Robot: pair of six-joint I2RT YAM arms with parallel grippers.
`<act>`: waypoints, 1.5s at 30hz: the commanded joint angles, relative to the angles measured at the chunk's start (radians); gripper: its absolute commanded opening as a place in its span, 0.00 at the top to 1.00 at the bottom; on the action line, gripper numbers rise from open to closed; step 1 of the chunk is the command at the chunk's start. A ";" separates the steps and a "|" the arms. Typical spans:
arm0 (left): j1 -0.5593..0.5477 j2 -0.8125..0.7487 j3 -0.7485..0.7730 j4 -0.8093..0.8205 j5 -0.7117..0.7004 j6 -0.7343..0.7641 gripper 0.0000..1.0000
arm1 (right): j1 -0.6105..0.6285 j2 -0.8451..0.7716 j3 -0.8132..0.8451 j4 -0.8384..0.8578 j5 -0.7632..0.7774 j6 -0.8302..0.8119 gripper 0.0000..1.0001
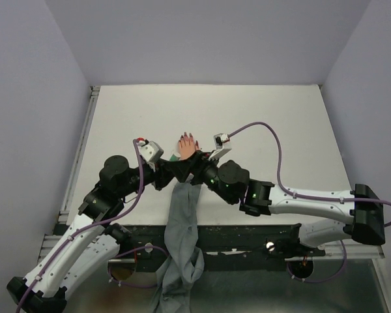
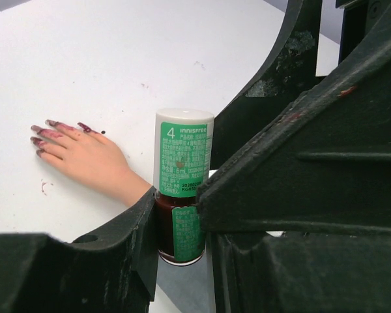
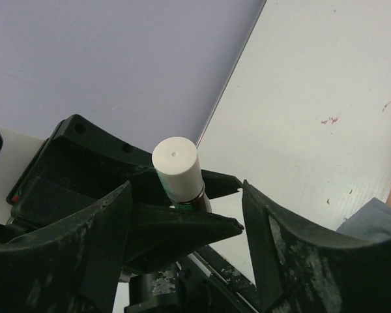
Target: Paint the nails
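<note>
Nails (image 2: 42,134) dark red on peach mannequin hand (image 2: 85,160), left gripper (image 2: 179,215) clamped on green-labelled bottle (image 2: 182,163), right gripper (image 3: 186,189) parted wide, white cap (image 3: 176,160) between its fingers

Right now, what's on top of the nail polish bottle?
A white cap sits on the nail polish bottle, gripped by the left hand. Anything under the cap is hidden.

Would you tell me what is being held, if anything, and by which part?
The left gripper clamps the nail polish bottle by its lower glass body; right gripper holds nothing.
</note>
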 commanded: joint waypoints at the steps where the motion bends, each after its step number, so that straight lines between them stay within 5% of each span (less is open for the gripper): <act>1: 0.005 -0.009 0.034 0.078 0.083 0.010 1.00 | 0.020 -0.087 0.000 -0.114 0.086 -0.086 0.21; 5: 0.003 -0.012 0.034 0.089 0.153 0.004 1.00 | 0.016 -0.220 -0.027 -0.152 0.123 -0.225 0.16; 12: 0.003 0.047 0.055 0.126 0.463 -0.043 1.00 | -0.019 -0.334 0.103 -0.495 -0.263 -0.553 0.15; 18: 0.003 0.156 0.063 0.270 0.767 -0.195 1.00 | -0.022 -0.334 0.242 -0.747 -0.526 -0.578 0.15; 29: 0.003 0.180 0.034 0.411 0.896 -0.317 1.00 | -0.022 -0.299 0.285 -0.789 -0.572 -0.614 0.17; 45: -0.009 0.185 0.042 0.391 0.922 -0.307 1.00 | -0.040 -0.222 0.315 -0.671 -0.693 -0.650 0.27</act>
